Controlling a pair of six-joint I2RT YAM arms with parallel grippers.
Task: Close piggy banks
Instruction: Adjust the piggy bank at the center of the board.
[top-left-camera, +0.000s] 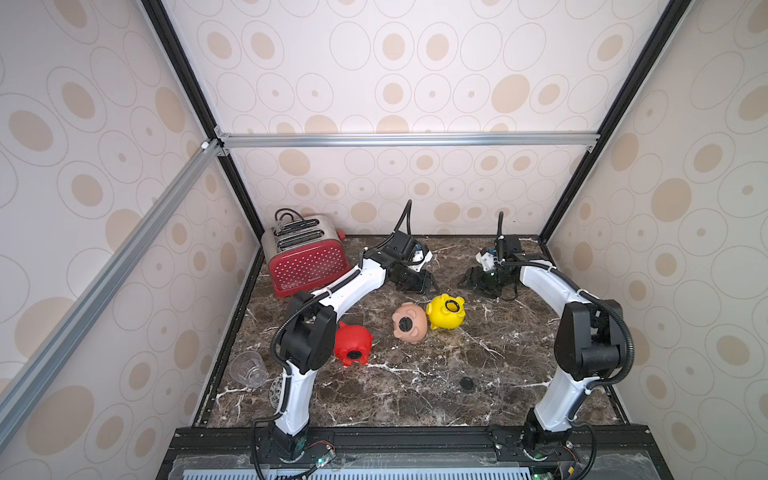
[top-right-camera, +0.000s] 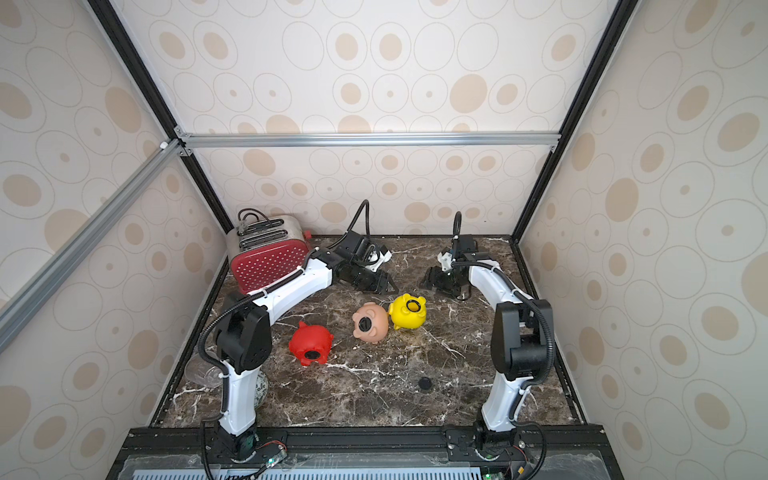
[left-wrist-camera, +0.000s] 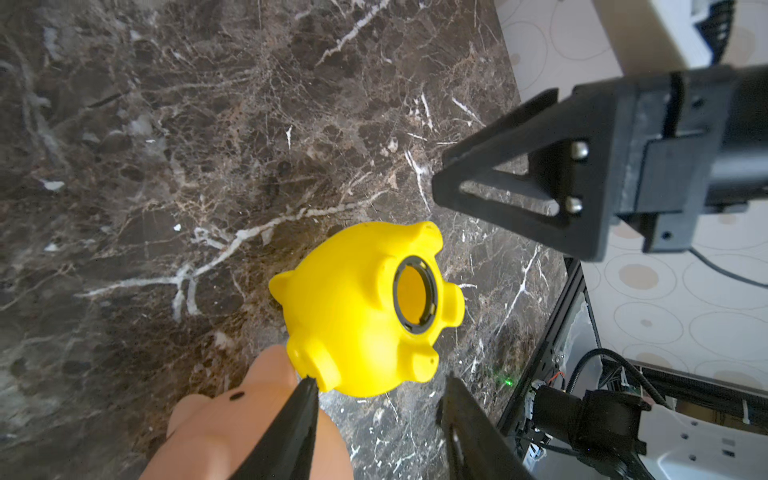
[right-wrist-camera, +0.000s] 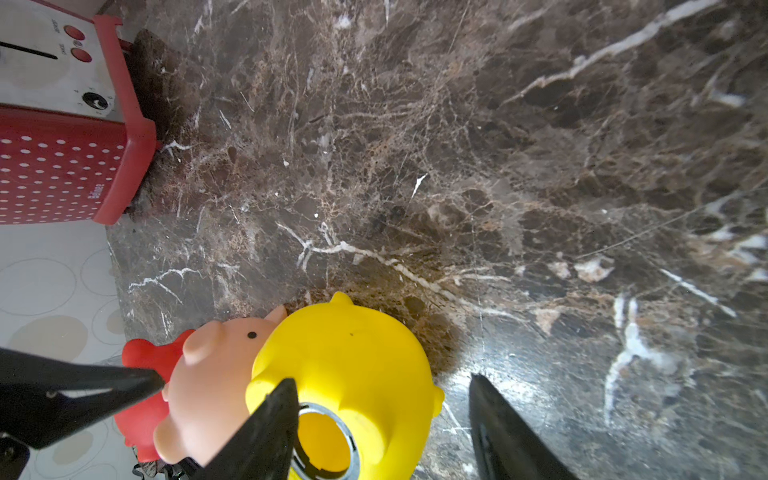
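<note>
Top views: yellow pig (top-left-camera: 445, 312) lies centrally, belly hole uncapped. Peach pig (top-left-camera: 409, 323) touches it at its 8 o'clock, capped. Red pig (top-left-camera: 353, 345) lies farther out, same bearing.
Left wrist: left gripper (left-wrist-camera: 378, 384) fingers parted, empty, near yellow pig.
Right wrist: right gripper (right-wrist-camera: 380, 384) fingers parted, holding nothing.

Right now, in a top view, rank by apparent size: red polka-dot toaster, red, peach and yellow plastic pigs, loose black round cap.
Largest: red polka-dot toaster.
Middle: red plastic pig, peach plastic pig, yellow plastic pig; they look alike, so unranked.
Smallest: small black round cap.
</note>
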